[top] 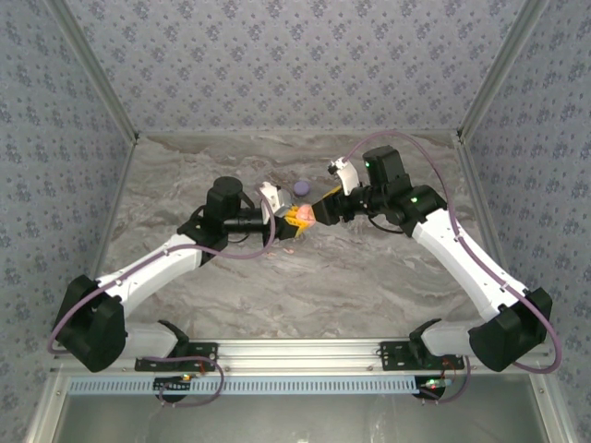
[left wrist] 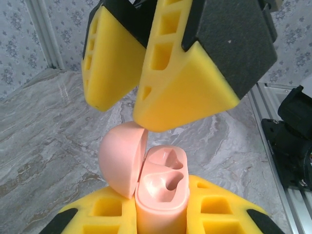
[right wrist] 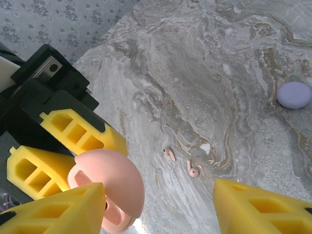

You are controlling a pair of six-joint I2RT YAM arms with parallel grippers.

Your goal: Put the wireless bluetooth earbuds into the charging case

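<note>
Grey, swirly stone-look table [top: 369, 277] is spreading out under both arms, and this is where the job is going on.

The left gripper [top: 284, 218] is squeezing the pink charging case [left wrist: 163, 195] tight and holding it up off the table. Its lid [left wrist: 122, 158] is hanging open to one side. The two little holes inside are showing, and both are empty.

The right gripper [right wrist: 160, 187] is hovering just beside the case with its yellow fingers [right wrist: 263, 207] wide apart. It is carrying nothing.

One pink earbud [right wrist: 169, 154] and a second pink earbud [right wrist: 191, 169] are lying on the table near each other, below the case. A small white bit [right wrist: 205, 147] is lying just beside them.

So I am thinking the job is only starting. The case is open and ready, which is the first part. Picking up each earbud and pushing it into its hole is all left to do.

A round purple thing [top: 302, 187] is sitting farther back on the table, well apart from the earbuds. Wallpaper [top: 277, 65] with tiny flowers is covering the walls all around, and a silver metal rail [top: 305, 351] is running along the near edge where the arms are bolted.
</note>
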